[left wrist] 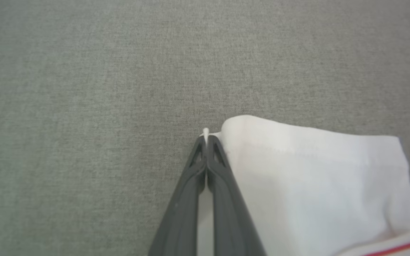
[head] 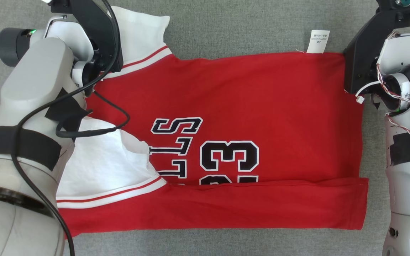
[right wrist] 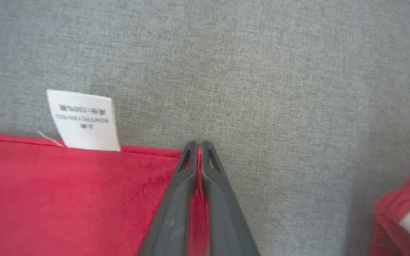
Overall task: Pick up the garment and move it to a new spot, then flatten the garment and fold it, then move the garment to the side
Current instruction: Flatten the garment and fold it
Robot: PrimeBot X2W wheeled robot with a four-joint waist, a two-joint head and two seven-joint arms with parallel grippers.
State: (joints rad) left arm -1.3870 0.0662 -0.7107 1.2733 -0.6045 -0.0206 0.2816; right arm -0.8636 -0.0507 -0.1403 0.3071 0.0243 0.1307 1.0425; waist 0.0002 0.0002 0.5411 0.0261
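- Since the near long edge of the garment (head: 244, 106) is already folded over on the grey table (head: 226, 28), the far edge is judged next.
- Both are clenched: left hand (left wrist: 206, 140) on the white sleeve (left wrist: 315, 177) edge, right hand (right wrist: 198, 147) on the red far corner near the care label (right wrist: 84, 121).
- Lift both level, keeping the cloth taut between them.

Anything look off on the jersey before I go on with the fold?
Yes. The near white sleeve is rumpled and lies over the start of the lettering on the red jersey rather than flat. A white care label pokes out past the far edge. Nothing looks torn.
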